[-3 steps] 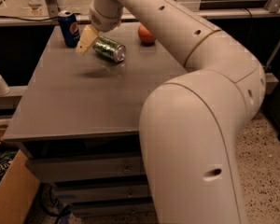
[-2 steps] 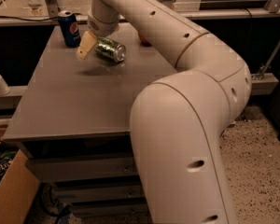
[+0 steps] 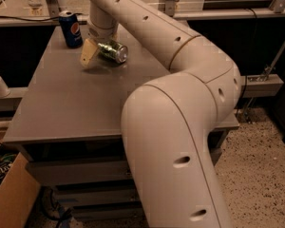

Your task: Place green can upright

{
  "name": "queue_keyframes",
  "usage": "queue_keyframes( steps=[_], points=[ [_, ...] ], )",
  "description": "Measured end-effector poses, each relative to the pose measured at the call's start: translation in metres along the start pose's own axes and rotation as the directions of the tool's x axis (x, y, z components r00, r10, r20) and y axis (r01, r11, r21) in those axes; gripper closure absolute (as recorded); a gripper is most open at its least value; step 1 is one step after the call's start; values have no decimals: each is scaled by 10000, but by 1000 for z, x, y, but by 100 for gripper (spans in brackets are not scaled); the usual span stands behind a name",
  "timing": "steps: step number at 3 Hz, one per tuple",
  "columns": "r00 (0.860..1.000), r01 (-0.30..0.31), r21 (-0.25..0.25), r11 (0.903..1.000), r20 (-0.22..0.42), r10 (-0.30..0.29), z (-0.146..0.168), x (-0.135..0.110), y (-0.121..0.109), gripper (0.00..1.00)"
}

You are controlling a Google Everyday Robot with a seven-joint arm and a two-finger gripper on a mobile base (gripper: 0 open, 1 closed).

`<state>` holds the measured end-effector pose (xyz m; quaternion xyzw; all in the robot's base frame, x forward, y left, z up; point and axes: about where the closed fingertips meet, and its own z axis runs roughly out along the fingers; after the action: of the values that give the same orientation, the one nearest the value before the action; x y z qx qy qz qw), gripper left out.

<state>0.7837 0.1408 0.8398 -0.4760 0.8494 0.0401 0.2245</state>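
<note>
The green can (image 3: 112, 51) lies on its side at the back left of the grey table (image 3: 61, 108), its silver end facing right. My gripper (image 3: 96, 54) reaches down from the long white arm (image 3: 180, 56) and sits right at the can's left end, touching or almost touching it. A shadow lies on the table under the can. The part of the gripper behind the can is hidden.
A blue Pepsi can (image 3: 71, 29) stands upright at the table's back left corner, a short way left of the gripper. The arm's bulky elbow (image 3: 171, 141) covers the table's right side. A cardboard box (image 3: 9, 198) sits on the floor at lower left.
The arm's elbow has swung left and nearer, hiding the orange-red thing at the back right. The gripper has moved down a little, and the green can stays in about the same place.
</note>
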Motion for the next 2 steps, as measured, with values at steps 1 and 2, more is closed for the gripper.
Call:
queue_keyframes(
  steps=[1,2],
  points=[
    [9999,-24,30,10000,-156,24,-2,6,-2,40],
    [9998,-113,96,9999,-154,114,-11,11,-7,65]
  ],
)
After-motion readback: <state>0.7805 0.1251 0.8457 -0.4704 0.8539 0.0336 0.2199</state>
